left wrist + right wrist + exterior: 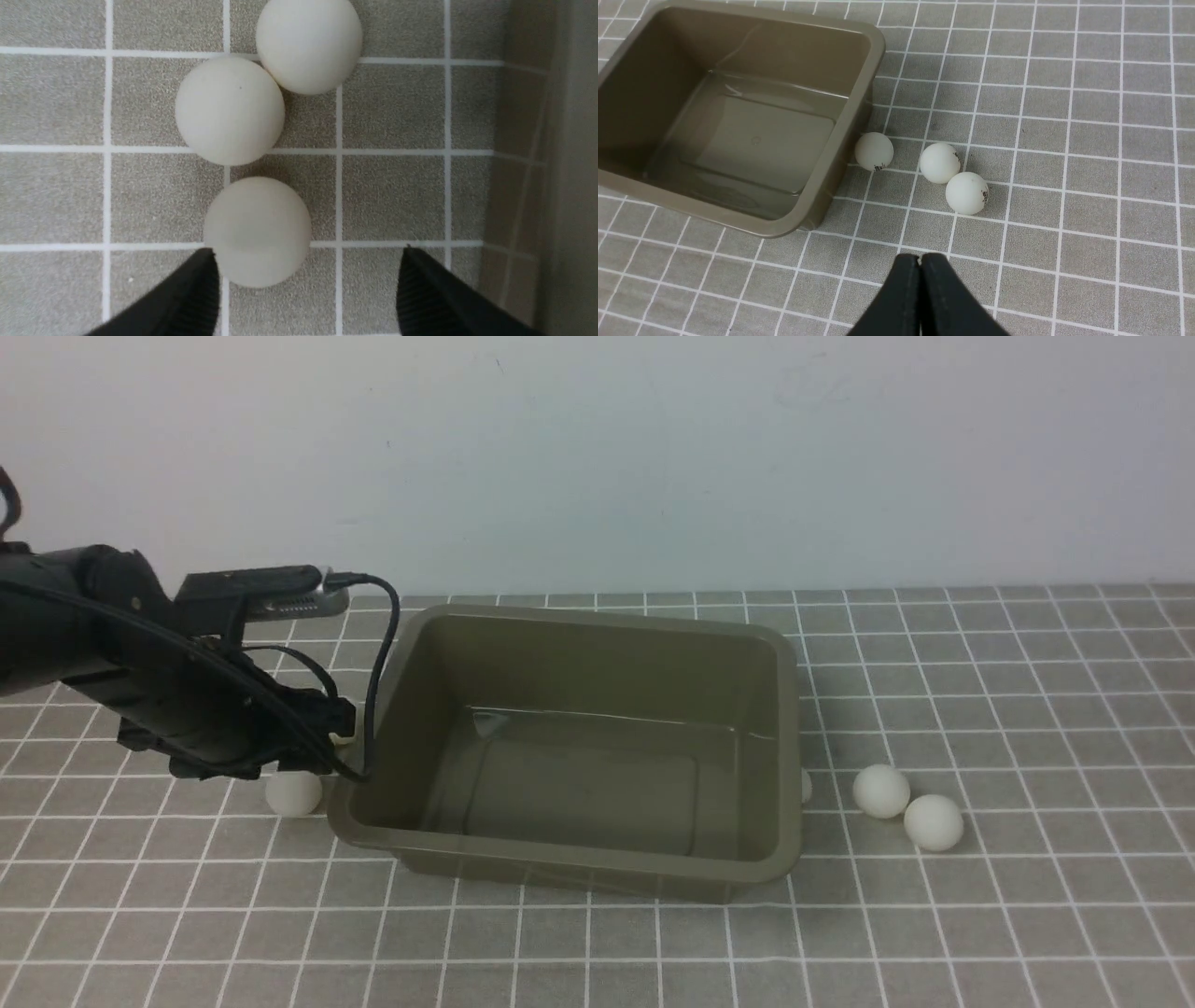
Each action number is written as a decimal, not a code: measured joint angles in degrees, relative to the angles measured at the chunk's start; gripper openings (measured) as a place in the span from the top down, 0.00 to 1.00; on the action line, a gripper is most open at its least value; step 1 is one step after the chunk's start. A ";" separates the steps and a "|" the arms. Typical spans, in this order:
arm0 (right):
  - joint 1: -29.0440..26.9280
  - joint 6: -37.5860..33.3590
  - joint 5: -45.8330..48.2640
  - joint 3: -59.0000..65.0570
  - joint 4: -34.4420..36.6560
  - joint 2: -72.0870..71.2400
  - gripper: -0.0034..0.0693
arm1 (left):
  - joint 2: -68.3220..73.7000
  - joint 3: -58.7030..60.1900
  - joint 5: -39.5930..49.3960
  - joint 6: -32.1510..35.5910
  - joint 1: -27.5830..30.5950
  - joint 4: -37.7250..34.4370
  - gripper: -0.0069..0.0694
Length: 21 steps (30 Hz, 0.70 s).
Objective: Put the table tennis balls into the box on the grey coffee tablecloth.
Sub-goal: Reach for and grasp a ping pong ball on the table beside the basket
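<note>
1. Six white balls (230, 111) lie on the cloth (934, 933), three on each side of the box (579, 784).
2. On the box's left, two balls touch and the third sits just beside them.
3. On its right, one ball is just beside the wall; two lie farther out, close together (whether they touch, I cannot tell). Dark marks show on all three.
4. The box stands upright and open-topped, slightly askew to the cloth's far edge, with its far-left corner nearest that edge.
5. The left gripper (310, 282) is low over the balls on the left, fingertips apart, clamping nothing; one tip overlaps a ball in its wrist view.
6. The right gripper (920, 261) has its fingertips together.
7. A pale wall (597, 457) rises behind the cloth's far edge.
</note>
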 joint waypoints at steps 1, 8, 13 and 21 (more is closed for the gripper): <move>0.00 0.00 0.00 0.01 0.00 0.00 0.97 | 0.19 -0.07 -0.05 -0.06 0.00 0.06 0.27; 0.00 0.30 -0.16 -0.07 -0.11 1.28 0.97 | 6.27 -0.63 -3.89 -2.10 0.00 2.50 0.20; 0.00 2.21 -0.28 -0.07 -1.93 6.10 0.97 | 7.24 -1.07 -6.35 -3.26 0.00 2.29 0.22; 0.00 4.73 -0.34 -0.69 -4.82 16.10 0.97 | 6.16 -1.21 -0.01 -3.52 0.00 3.76 0.47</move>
